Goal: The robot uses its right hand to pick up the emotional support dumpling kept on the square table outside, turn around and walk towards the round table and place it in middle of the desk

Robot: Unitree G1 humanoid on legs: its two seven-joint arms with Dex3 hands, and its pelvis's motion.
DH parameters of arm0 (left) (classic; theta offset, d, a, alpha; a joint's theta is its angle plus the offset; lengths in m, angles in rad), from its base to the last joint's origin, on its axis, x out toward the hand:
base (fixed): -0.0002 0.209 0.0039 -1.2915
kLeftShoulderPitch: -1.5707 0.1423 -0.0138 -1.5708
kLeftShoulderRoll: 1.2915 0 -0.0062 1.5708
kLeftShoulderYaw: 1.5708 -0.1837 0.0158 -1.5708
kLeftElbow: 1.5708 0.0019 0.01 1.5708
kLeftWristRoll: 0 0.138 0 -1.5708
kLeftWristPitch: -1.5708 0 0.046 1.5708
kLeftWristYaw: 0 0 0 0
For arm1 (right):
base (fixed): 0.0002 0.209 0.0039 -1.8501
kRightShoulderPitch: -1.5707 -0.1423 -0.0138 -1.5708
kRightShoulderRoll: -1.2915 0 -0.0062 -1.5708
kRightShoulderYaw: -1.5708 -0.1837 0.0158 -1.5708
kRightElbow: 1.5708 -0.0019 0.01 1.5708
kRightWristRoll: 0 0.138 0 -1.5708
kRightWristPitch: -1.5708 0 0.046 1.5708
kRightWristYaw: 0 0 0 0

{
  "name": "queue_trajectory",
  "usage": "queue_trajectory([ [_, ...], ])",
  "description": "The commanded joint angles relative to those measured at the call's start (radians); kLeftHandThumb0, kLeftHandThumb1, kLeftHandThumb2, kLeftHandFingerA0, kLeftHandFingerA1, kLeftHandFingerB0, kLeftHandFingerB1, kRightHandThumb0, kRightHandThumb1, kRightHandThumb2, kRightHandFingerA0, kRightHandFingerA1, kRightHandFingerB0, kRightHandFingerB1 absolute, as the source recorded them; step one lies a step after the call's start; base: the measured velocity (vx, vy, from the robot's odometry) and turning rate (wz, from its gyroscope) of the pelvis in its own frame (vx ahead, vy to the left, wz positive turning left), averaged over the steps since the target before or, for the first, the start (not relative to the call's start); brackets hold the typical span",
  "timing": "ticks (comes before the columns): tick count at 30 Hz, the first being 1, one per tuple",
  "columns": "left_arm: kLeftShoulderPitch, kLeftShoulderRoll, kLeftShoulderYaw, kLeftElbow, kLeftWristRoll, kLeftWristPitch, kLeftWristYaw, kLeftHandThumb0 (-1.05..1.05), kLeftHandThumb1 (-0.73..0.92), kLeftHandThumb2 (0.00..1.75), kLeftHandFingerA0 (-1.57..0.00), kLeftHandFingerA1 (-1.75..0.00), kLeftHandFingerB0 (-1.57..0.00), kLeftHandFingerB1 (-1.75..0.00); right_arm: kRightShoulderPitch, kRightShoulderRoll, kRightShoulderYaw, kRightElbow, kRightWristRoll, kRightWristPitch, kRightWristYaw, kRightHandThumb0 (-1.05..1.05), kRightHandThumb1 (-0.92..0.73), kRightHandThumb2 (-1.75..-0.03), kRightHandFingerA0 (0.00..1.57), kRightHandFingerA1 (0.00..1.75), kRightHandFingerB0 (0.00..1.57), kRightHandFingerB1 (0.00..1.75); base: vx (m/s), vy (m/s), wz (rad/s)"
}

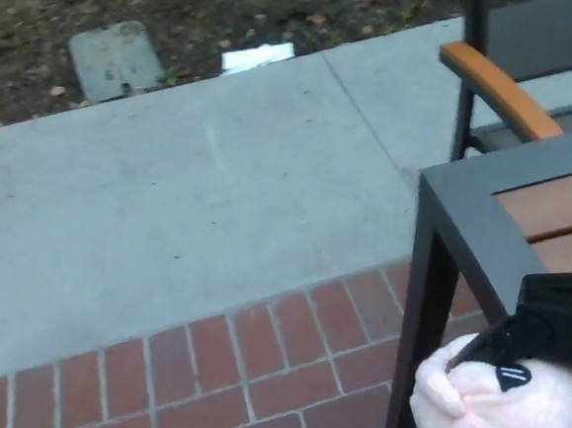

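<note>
Head view puts our right robot hand [543, 337] at the lower right corner, its black fingers [495, 346] curled down over the top of the emotional support dumpling [494, 401]. We have the soft white dumpling held in that grip, clear of the worktop [475, 224], and it hangs out past the worktop's corner, directly beneath our hand and partly cut off by the bottom edge of the picture. Just above and behind our hand runs the dark grey frame of the square worktop, with brown wooden slats [559, 222] showing inside it and one dark leg [420, 337] dropping down just to the left of the dumpling. Farther up from our hand stands a chair [513, 77] with an orange armrest, close against the worktop's far side. To the left of our hand lies a band of red brick paving [200, 374], then a grey concrete walkway [185, 192], and beyond that bare soil with a flat grey cover [113, 59]. Our left hand does not appear.
</note>
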Motion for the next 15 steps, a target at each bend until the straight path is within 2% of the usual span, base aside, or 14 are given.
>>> queue_trajectory([
  [1, 0.002, 0.002, -0.002, -0.002, 0.000, -0.062, -0.001, -0.09, 0.47, 0.87, -0.97, -1.13, -0.90, -0.81, -0.002, 0.000, -0.004, -0.014, -0.003, 0.025, 0.027, -0.12, -0.57, -1.00, 0.94, 1.46, 0.92, 1.12, 0.14, -0.070, 0.94],
  [2, 0.000, 0.002, -0.003, -0.002, 0.002, -0.062, 0.002, -0.10, 0.49, 0.85, -0.96, -1.12, -0.89, -0.78, -0.005, 0.004, -0.004, -0.013, -0.009, 0.025, 0.025, -0.16, -0.54, -1.02, 0.96, 1.49, 0.92, 1.19, 0.14, -0.062, 1.01],
  [5, -0.003, 0.002, -0.005, -0.002, 0.005, -0.061, 0.007, -0.10, 0.49, 0.85, -0.96, -1.12, -0.89, -0.78, -0.008, 0.011, -0.006, -0.012, -0.017, 0.024, 0.024, -0.16, -0.54, -1.02, 0.96, 1.49, 0.92, 1.19, 0.07, -0.099, 1.06],
  [7, -0.012, 0.000, -0.006, -0.001, 0.005, -0.058, 0.008, -0.10, 0.51, 0.90, -0.95, -1.08, -0.89, -0.78, -0.025, 0.010, 0.003, 0.020, -0.021, 0.014, 0.029, -0.17, -0.54, -1.02, 0.96, 1.45, 0.93, 1.14, 0.02, -0.093, 1.00],
  [11, -0.019, 0.001, -0.007, -0.001, 0.005, -0.053, 0.010, -0.11, 0.51, 0.89, -0.94, -1.10, -0.88, -0.78, -0.039, 0.009, 0.008, 0.038, -0.022, 0.019, 0.033, -0.13, -0.57, -1.01, 0.92, 1.46, 0.91, 1.12, 0.01, -0.069, 1.13],
  [12, -0.026, 0.000, -0.001, -0.005, -0.003, -0.052, 0.003, -0.10, 0.49, 0.88, -1.00, -1.14, -0.90, -0.80, -0.061, 0.010, 0.017, 0.047, -0.021, 0.038, 0.040, -0.14, -0.59, -0.98, 0.95, 1.38, 0.94, 1.01, 0.00, -0.046, 1.13],
  [15, -0.030, -0.004, 0.001, -0.005, -0.005, -0.052, 0.002, -0.10, 0.49, 0.88, -1.00, -1.14, -0.90, -0.80, -0.072, 0.010, 0.017, 0.053, -0.020, 0.044, 0.045, -0.14, -0.59, -0.98, 0.95, 1.38, 0.94, 1.01, 0.10, 0.176, 1.03],
])
